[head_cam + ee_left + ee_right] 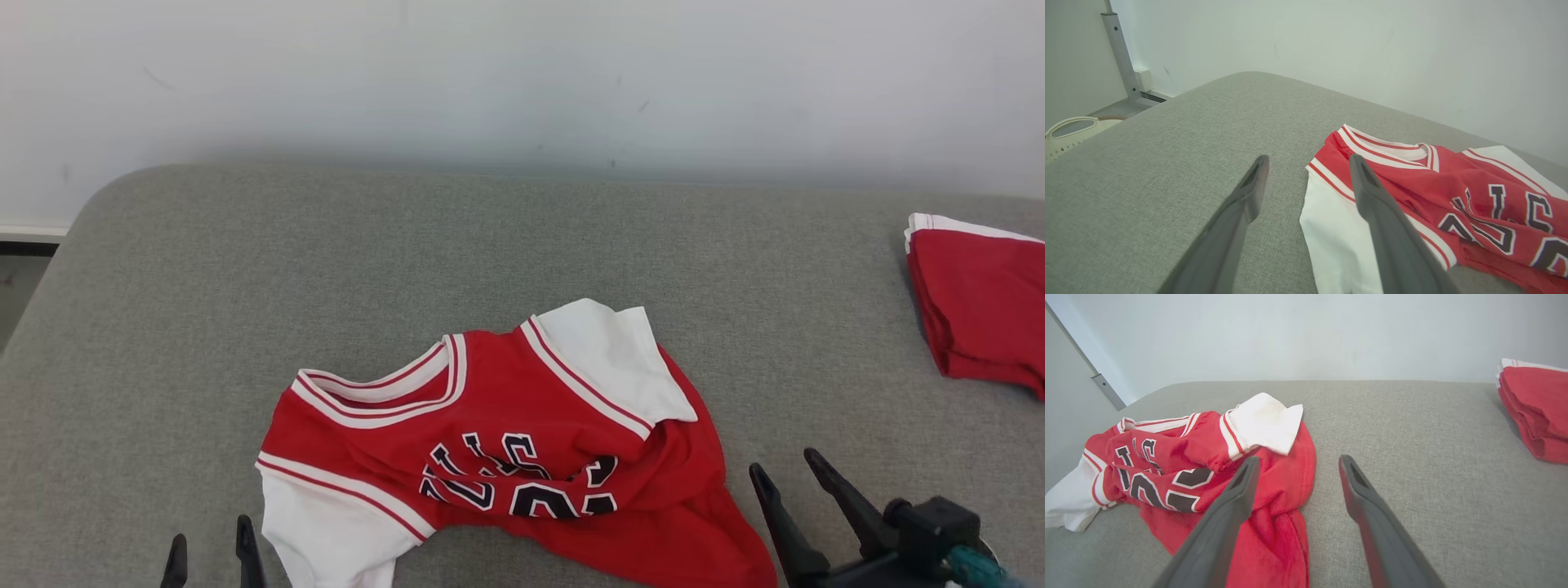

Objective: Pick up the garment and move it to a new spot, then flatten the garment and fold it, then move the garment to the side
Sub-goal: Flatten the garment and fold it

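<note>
Both jaws parted, empty, crumpled jersey (506, 392) lying between them

On padded surface (245, 269): garment (490, 425) centre-front; folded stack (980, 318) at right edge (well apart)

We see lots of bare grey table (245, 269) behind the red shirt (506, 408); folded red clothes (980, 310) block the far right.

Red jersey (522, 425), white sleeves, dark lettering, crumpled on grey cushion (245, 286)
</note>
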Controlling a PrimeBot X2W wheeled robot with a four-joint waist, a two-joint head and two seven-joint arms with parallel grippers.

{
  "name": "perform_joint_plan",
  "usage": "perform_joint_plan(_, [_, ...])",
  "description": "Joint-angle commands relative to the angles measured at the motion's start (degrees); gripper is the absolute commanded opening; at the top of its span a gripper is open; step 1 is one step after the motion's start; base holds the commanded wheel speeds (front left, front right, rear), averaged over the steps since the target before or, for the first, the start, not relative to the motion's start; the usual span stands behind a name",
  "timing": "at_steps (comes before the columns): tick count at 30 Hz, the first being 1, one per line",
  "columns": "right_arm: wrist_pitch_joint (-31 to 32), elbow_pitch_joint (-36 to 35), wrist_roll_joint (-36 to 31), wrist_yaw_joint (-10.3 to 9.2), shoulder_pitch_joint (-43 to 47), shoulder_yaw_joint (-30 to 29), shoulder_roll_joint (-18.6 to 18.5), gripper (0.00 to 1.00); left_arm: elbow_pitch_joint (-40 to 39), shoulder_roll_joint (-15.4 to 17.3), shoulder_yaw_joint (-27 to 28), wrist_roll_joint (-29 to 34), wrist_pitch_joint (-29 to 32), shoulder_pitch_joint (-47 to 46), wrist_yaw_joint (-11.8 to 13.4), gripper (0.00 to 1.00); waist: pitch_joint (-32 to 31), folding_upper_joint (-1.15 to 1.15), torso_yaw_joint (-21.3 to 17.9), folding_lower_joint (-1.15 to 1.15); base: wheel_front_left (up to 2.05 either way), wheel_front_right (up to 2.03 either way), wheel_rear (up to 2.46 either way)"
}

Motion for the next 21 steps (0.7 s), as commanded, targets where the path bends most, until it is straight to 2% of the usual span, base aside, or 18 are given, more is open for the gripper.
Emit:
perform_joint_plan(1, [0.40, 1.16, -0.08, -0.14, -1.61, 0.68, 0.18, 1.00, -0.14, 0.00, -0.18, -0.31, -0.15, 0.32, 0.20, 1.00, -0.16, 0.00, 0.66, 0.00, 0.00, 0.00, 0.00])
perform_joint_plan(8, [2.50, 13.12, -0.53, -0.14, -11.21, 3.81, 3.01, 1.00, -0.31, 0.02, -1.06, 0.33, -0.15, -0.19, 0.33, 1.00, -0.12, 0.00, 2.96, 0.00, 0.00, 0.00, 0.00])
perform_joint_plan(15, [2.69, 26.81, -2.54, -0.14, -17.66, 4.11, 4.40, 1.00, -0.40, 0.01, -2.10, 0.07, -0.15, -0.78, 0.63, 1.00, 0.65, 0.00, 5.02, 0.00, 0.00, 0.00, 0.00])
perform_joint_plan(20, [3.11, 34.54, 0.59, -0.14, -20.92, 6.14, 6.39, 1.00, -0.13, 0.01, -2.21, -0.52, -0.15, -0.50, 0.84, 1.00, 0.96, 0.00, 5.63, 0.00, 0.00, 0.00, 0.00])
perform_joint_plan(21, [3.11, 35.72, 1.26, -0.14, -21.61, 6.68, 6.42, 0.46, -0.06, 0.01, -2.27, -0.55, -0.15, -0.49, 0.79, 1.00, 0.98, 0.00, 5.69, 0.00, 0.00, 0.00, 0.00])
